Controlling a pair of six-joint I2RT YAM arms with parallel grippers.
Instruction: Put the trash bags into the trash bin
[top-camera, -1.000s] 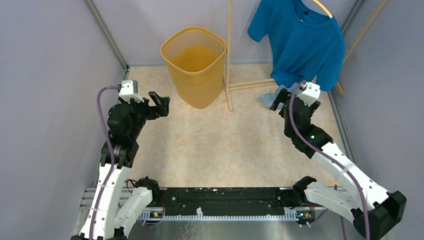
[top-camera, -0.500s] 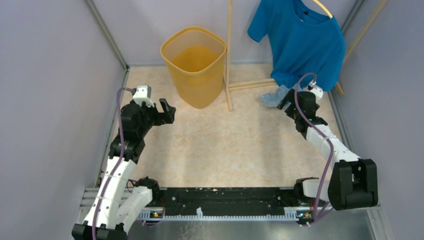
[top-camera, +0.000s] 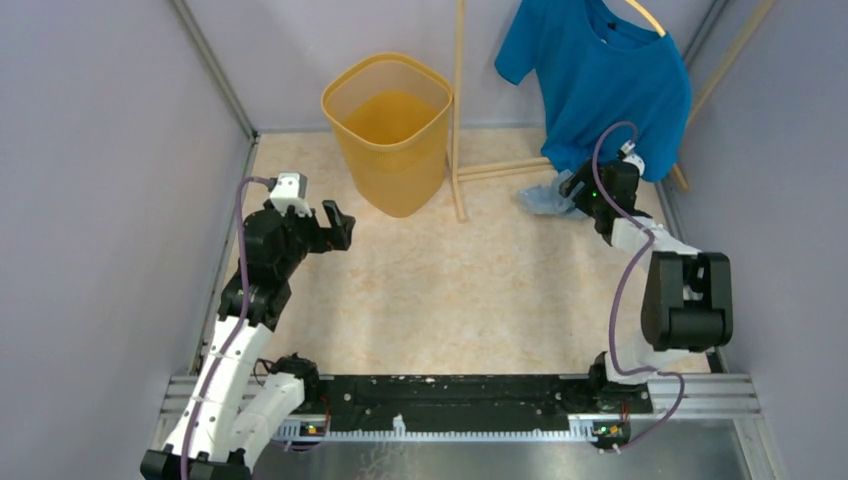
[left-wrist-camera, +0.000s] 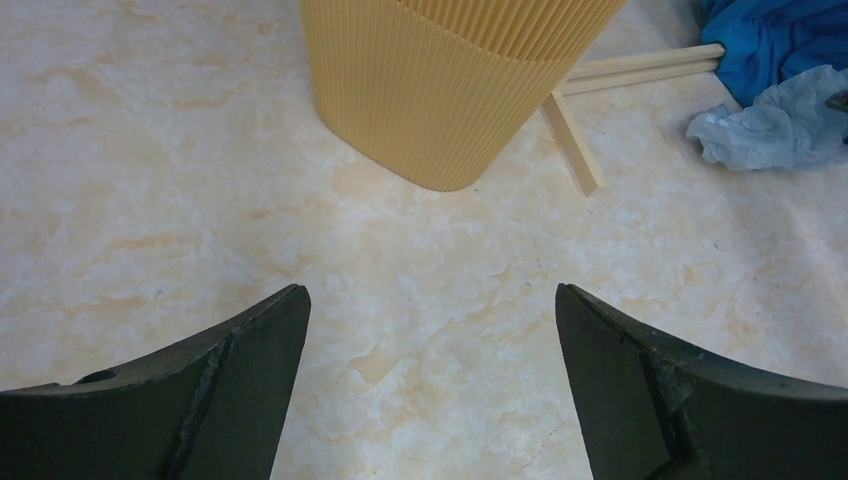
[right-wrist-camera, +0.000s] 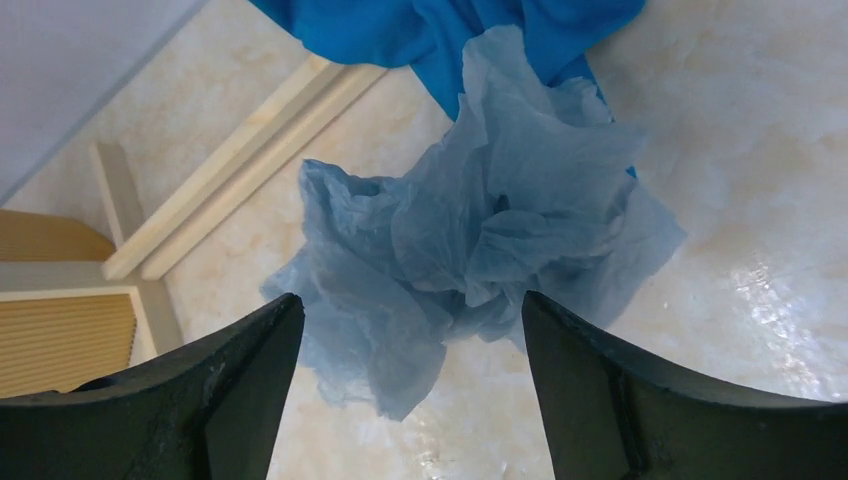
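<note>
We see white links and black joints on the left arm (top-camera: 225, 360) and right arm (top-camera: 685, 300), purple cables (top-camera: 613, 315) alongside, fingers (left-wrist-camera: 230, 400) matte black wedges.

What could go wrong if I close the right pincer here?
The T-shirt hem hangs behind the trash bag, so the open right pincer may pinch cloth. The film is loosely crumpled; only one fold may catch. The rack's wooden foot lies between bag and trash bin and could snag film.
</note>
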